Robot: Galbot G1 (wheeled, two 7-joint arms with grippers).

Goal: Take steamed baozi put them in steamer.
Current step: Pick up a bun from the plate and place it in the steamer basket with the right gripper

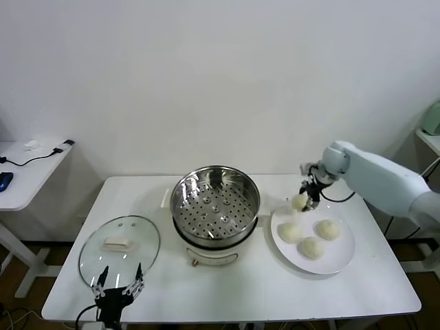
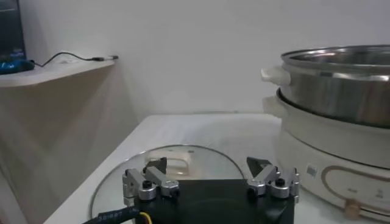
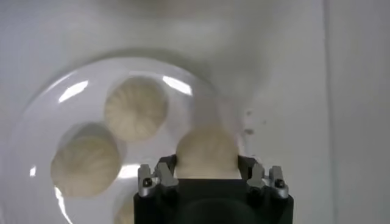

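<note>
My right gripper (image 1: pixel 302 199) is shut on one cream-white baozi (image 1: pixel 299 201) and holds it above the far left rim of the white plate (image 1: pixel 344 265). In the right wrist view the held baozi (image 3: pixel 206 152) sits between the fingers (image 3: pixel 166 165) over the plate's edge (image 3: pixel 36 122). Three more baozi lie on the plate (image 1: pixel 289 232) (image 1: pixel 328 229) (image 1: pixel 310 248). The steel steamer (image 1: pixel 214 206) with its perforated tray stands at the table's middle, left of the held bun. My left gripper (image 1: pixel 118 283) is open and empty at the table's front left, over the glass lid.
The round glass lid (image 1: pixel 119 249) with a white handle lies at the front left; it also shows in the left wrist view (image 2: pixel 164 167). The steamer's white base (image 2: pixel 329 152) is to the gripper's right there. A side table (image 1: pixel 27 168) with cables stands at the far left.
</note>
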